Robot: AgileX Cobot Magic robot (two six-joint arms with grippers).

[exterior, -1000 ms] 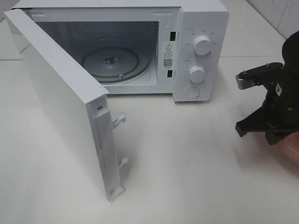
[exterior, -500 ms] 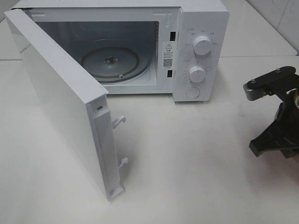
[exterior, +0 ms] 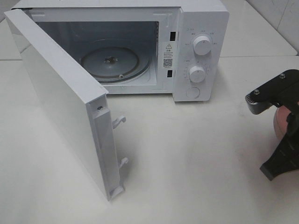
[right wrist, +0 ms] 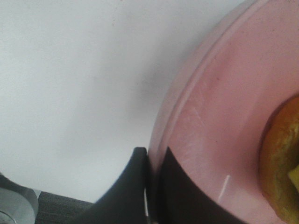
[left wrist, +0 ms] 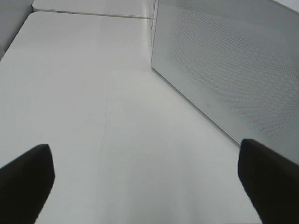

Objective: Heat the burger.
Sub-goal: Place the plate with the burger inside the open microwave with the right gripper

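- Left end effector (left wrist: 145, 186): black fingers spread wide above the flat white bench (exterior: 196, 154), holding nothing, near the oven door's outer face.
- Boxy white microwave oven (exterior: 201, 28): its white hinged door (exterior: 60, 107) stands open to the left, and a round glass turntable (exterior: 110, 61) lies inside.
- Right end effector (right wrist: 152, 186): jaws pinched narrow on the rim of the pink round plate (right wrist: 219, 121).
- Round burger with orange-brown bun (right wrist: 280, 158): on that plate, well right of the oven, with only its edge showing.

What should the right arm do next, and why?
Probably carry the plate toward the glass tray in the microwave: the right gripper pinches the plate's rim, the burger sits on it, and the door stands wide open.
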